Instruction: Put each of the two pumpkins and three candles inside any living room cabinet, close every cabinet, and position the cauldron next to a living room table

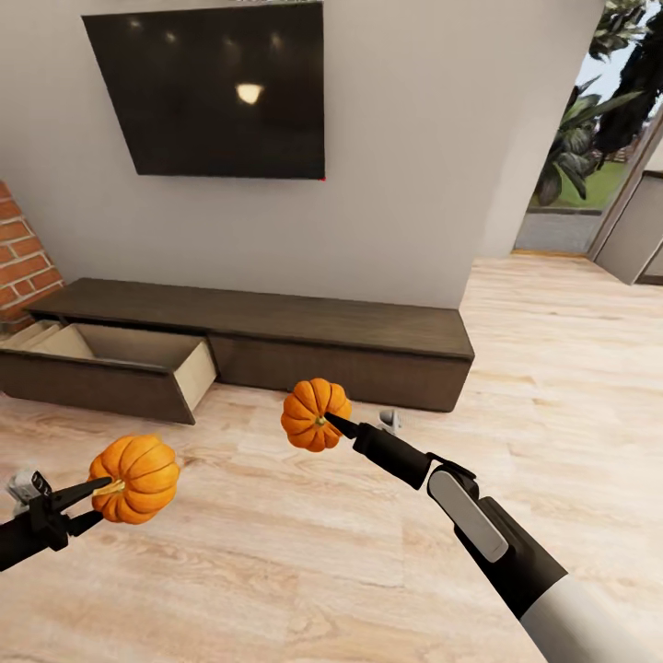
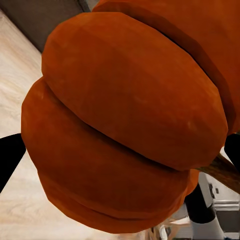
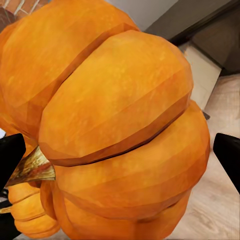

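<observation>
The left gripper (image 1: 92, 491) is clenched on a pumpkin (image 1: 138, 478), its dark fingers spread wide on either side of it so that the fruit juts out past the fingertips, held up above the wood-plank floor (image 1: 304, 571). From the left wrist camera this pumpkin (image 2: 130, 120) sits pressed right up against the lens, ribs dark orange, with a black finger (image 2: 10, 160) at each side edge.

The right gripper (image 1: 339, 424) is likewise grasping the second pumpkin (image 1: 315, 414), holding it by its body between widely spread fingers; the fruit hangs just beyond the fingertips, in the air. In the right wrist camera that pumpkin (image 3: 120, 125) is close and bright, its tan stem (image 3: 32, 167) beside one black finger (image 3: 11, 150), the other finger (image 3: 229, 155) on the far side. Past it, near the stem, the other pumpkin (image 3: 27, 212) peeks in.

Ahead of both grippers stands the cabinet (image 1: 276, 331), long, low and dark brown, against the wall under the black TV (image 1: 212, 87). Its drawer (image 1: 120, 364) nearest the left gripper is pulled out, pale inside, and lies beyond and slightly across from that gripper's pumpkin. Red brick (image 1: 23, 258) flanks the cabinet end.
</observation>
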### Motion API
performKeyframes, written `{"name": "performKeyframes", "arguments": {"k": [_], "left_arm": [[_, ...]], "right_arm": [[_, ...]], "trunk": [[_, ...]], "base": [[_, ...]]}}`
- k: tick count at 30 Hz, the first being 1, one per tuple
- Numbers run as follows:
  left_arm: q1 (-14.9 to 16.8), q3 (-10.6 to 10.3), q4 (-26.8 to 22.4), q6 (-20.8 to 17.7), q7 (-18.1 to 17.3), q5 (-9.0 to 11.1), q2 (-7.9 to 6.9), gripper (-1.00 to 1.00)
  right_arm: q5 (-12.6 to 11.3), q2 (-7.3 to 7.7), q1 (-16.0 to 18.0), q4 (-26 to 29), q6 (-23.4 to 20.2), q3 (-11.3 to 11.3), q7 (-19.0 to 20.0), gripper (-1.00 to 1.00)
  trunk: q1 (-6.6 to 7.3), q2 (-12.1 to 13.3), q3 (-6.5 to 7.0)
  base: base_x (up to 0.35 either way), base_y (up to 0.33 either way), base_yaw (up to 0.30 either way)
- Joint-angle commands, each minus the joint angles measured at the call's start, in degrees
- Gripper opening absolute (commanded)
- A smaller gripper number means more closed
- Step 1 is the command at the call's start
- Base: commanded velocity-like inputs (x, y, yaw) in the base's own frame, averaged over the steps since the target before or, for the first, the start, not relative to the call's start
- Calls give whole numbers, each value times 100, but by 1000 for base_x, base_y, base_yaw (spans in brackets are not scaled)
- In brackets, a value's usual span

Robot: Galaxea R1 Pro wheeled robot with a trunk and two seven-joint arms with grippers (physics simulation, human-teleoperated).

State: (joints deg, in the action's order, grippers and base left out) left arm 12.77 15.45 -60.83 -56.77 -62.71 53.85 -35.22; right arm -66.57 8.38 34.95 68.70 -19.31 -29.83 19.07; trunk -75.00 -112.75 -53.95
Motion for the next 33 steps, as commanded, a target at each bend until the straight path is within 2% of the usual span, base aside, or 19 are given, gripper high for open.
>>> {"name": "performKeyframes", "arguments": {"k": [1,24,30,33], "left_arm": [[9,-25,2,-27,-13,10,-1,-100],[34,-94,3,-18,-4,-15,7,-100],[45,-177,2,-18,-4,-15,7,-100],[49,-181,1,-18,-4,-15,7,-100]], "right_arm": [[-51,5,3,3,-21,-6,9,-100],[-27,-3,3,3,-20,-21,27,-100],[-23,-4,3,3,-20,-30,27,-100],[98,-4,3,3,-20,-30,33,-100]], "trunk": [[23,40,14],[529,962,427],[660,1203,535],[726,1323,589]], "base": [[0,0,289],[0,0,291],[0,0,291],[0,0,291]]}}
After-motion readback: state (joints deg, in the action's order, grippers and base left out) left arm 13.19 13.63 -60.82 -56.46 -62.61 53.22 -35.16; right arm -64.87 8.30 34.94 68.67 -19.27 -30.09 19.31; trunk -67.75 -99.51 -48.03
